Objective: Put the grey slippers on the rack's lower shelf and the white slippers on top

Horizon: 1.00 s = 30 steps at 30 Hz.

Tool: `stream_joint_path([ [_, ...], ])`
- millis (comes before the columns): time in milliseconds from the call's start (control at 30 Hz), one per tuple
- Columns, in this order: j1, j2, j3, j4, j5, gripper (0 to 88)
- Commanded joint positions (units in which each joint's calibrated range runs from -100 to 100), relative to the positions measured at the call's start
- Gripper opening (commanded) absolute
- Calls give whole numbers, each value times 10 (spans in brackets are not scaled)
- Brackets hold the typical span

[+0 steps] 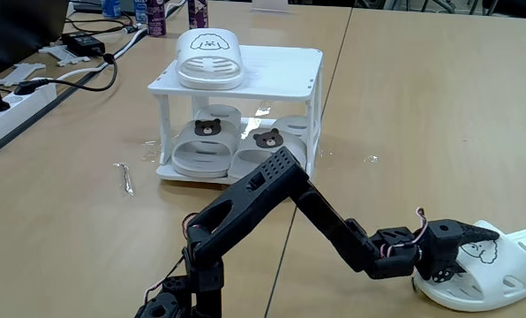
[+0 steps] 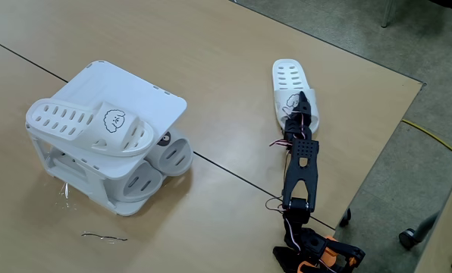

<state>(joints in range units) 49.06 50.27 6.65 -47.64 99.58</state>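
The white rack stands at the back of the table. One white slipper with a dog face lies on its smooth top. Both grey slippers, each with a brown bear badge, sit side by side on the lower shelf. The other white slipper lies on the table far from the rack. My gripper is stretched out low over it, with the jaws closing across its strap beside the dog face. The lower finger is hidden.
A thin metal wire lies on the table in front of the rack. Cables and a power strip occupy the back left. Bottles stand behind the rack. In a fixed view the table edge runs close to the arm.
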Motion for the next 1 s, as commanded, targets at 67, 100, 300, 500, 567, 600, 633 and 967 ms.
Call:
stream_joint_path([
  [67, -2, -24, -43, 15, 4, 6],
  [100, -3, -31, -53, 15, 4, 7],
  [300, -3, -194, -71, 166, 4, 7],
  [500, -4, -374, -148, 420, 4, 7],
  [567, -12, -411, -203, 511, 4, 7],
  [600, -12, -428, -231, 548, 4, 7],
  [633, -12, -444, -257, 580, 4, 7],
  [967, -143, -628, -237, 696, 4, 7],
])
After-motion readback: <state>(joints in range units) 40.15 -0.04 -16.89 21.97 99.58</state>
